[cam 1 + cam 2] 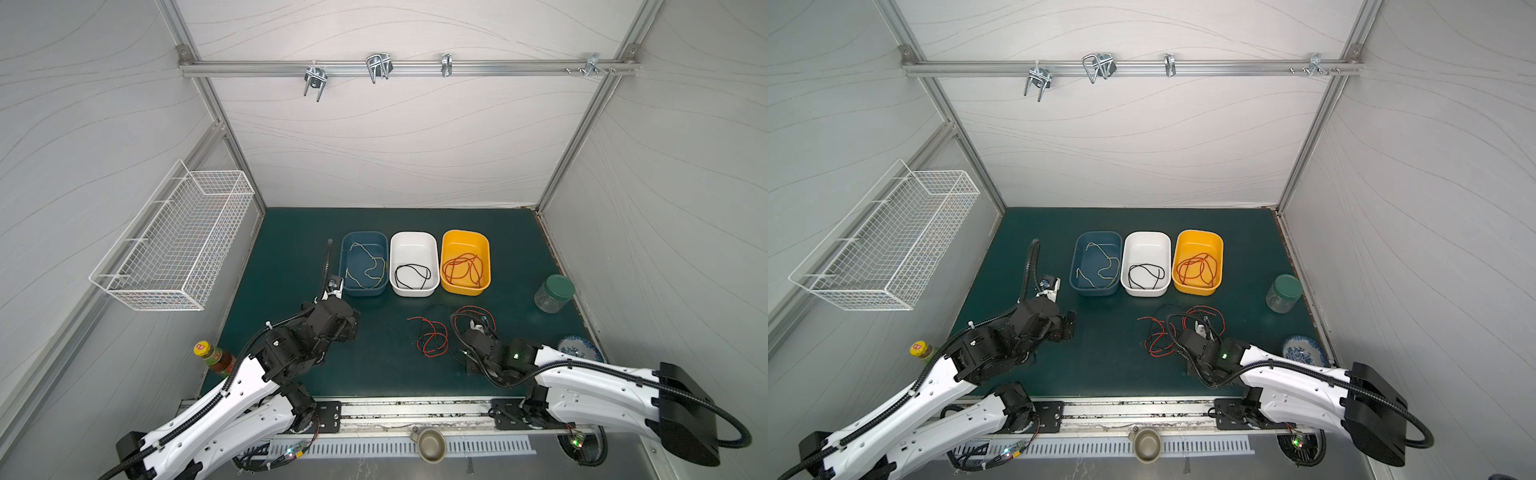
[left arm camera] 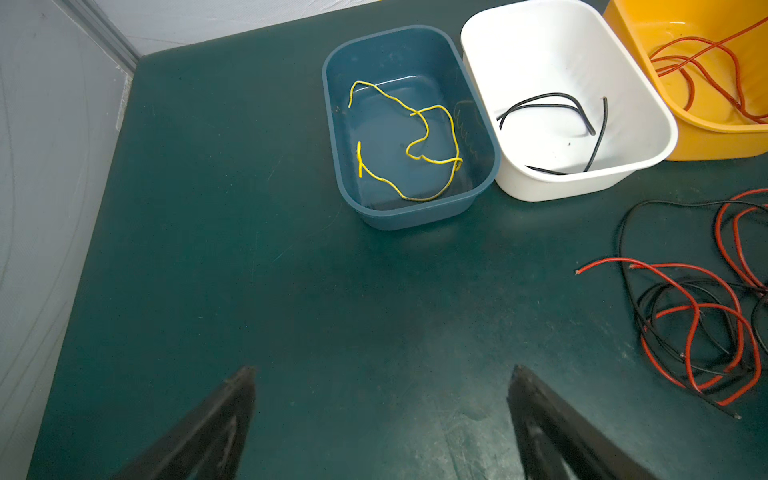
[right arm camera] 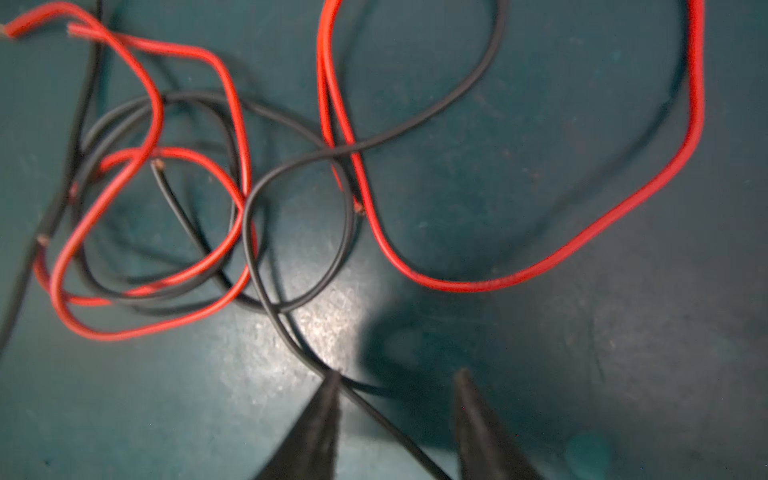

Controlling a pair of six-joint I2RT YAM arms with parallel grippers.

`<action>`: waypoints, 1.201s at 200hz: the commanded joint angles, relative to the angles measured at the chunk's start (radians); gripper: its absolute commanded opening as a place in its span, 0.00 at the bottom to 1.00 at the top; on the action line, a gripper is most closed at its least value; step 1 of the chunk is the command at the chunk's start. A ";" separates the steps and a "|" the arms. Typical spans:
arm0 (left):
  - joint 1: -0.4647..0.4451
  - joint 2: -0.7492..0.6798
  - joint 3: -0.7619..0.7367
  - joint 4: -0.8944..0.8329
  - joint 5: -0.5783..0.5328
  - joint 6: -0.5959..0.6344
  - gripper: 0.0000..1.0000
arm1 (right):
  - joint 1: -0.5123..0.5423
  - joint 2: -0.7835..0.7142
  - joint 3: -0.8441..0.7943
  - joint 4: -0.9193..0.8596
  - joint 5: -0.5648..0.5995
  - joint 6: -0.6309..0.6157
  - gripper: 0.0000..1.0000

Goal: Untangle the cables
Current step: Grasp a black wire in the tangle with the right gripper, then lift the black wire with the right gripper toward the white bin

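A tangle of red and black cables [image 1: 434, 336] [image 1: 1160, 336] lies on the green mat, in front of the bins; the left wrist view shows this tangle [image 2: 698, 316] off to one side. My right gripper [image 3: 398, 374] hangs low over the tangle's near edge. It is open, with a narrow gap, and one black cable [image 3: 374, 409] runs between its fingers. A big red loop [image 3: 540, 266] lies beyond it. My left gripper [image 2: 383, 370] [image 1: 351, 322] stands wide open over bare mat, holding nothing. A yellow cable [image 2: 415, 141] lies in the blue bin [image 1: 362, 291].
A white bin [image 1: 415, 293] holds a black cable and an orange bin [image 1: 465, 291] holds red ones. A green-lidded jar [image 1: 555, 293] and a patterned plate [image 1: 579, 349] sit at the right. A sauce bottle [image 1: 212, 355] stands front left, below a wire basket [image 1: 174, 245].
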 commanded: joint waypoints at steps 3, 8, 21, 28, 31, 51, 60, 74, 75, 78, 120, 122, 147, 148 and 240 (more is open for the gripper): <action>0.003 -0.012 0.014 0.025 -0.002 -0.010 0.96 | 0.008 -0.015 0.000 -0.013 0.042 0.029 0.31; 0.004 -0.013 0.014 0.025 -0.002 -0.009 0.96 | 0.008 -0.015 0.002 -0.018 0.047 0.030 0.29; 0.003 -0.014 0.013 0.025 -0.002 -0.010 0.96 | 0.009 -0.015 0.006 -0.022 0.056 0.027 0.22; 0.003 -0.017 0.012 0.024 -0.003 -0.011 0.96 | 0.010 -0.013 0.008 -0.025 0.058 0.024 0.19; 0.003 -0.016 0.012 0.025 -0.003 -0.011 0.96 | 0.010 -0.013 0.009 -0.025 0.058 0.022 0.17; 0.003 -0.018 0.012 0.023 -0.003 -0.010 0.96 | 0.011 -0.013 0.028 -0.041 0.062 0.012 0.06; 0.003 -0.019 0.012 0.026 -0.001 -0.010 0.96 | 0.012 -0.016 0.042 -0.055 0.068 0.004 0.02; 0.003 -0.018 0.012 0.027 -0.001 -0.009 0.96 | 0.014 -0.022 0.073 -0.083 0.087 -0.017 0.00; 0.003 -0.019 0.012 0.027 -0.001 -0.009 0.96 | 0.014 -0.024 0.076 -0.086 0.089 -0.020 0.00; 0.003 -0.018 0.012 0.027 -0.002 -0.010 0.96 | 0.014 -0.027 0.082 -0.094 0.096 -0.025 0.00; 0.003 -0.020 0.012 0.028 -0.001 -0.008 0.96 | 0.015 -0.062 0.217 -0.213 0.173 -0.123 0.00; 0.003 -0.020 0.012 0.028 -0.001 -0.008 0.96 | 0.016 -0.064 0.222 -0.213 0.175 -0.125 0.00; 0.002 -0.020 0.011 0.029 0.000 -0.008 0.96 | 0.017 -0.079 0.305 -0.263 0.203 -0.182 0.00; 0.002 -0.020 0.011 0.029 -0.001 -0.009 0.96 | 0.017 -0.079 0.309 -0.264 0.204 -0.184 0.00; 0.002 -0.012 0.009 0.033 -0.003 -0.007 0.96 | 0.021 -0.057 0.688 -0.333 0.242 -0.388 0.00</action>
